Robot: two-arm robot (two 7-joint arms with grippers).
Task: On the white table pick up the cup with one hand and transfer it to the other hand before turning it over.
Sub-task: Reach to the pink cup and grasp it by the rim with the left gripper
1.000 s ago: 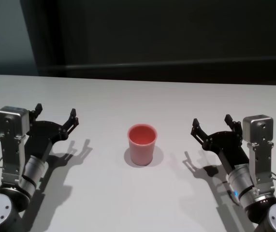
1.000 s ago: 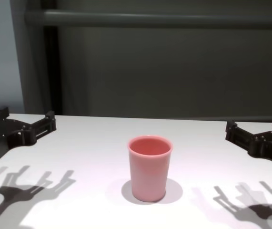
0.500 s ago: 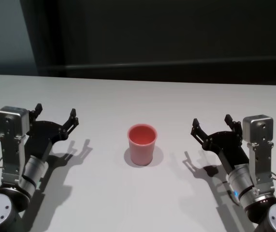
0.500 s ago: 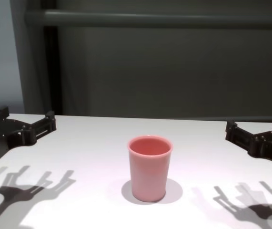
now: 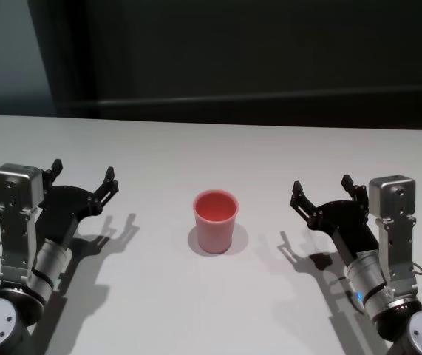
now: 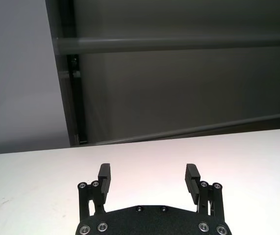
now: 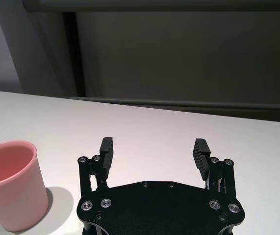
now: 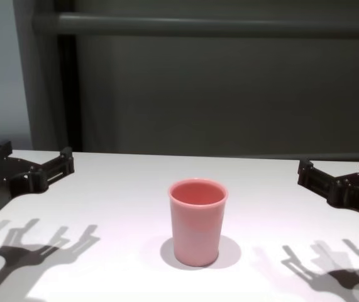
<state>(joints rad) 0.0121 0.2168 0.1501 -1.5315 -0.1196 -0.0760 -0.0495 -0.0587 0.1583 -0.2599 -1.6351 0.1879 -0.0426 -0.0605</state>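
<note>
Head view, cup [image 5: 216, 221] unmoved, both tools parked as before

No legible text, labels, brands, numbers or signs on anything in any view.

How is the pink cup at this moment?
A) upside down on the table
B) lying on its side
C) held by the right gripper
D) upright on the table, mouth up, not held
D: the cup stands mouth up on the white table, between the open left gripper and open right gripper, touching neither.
</note>
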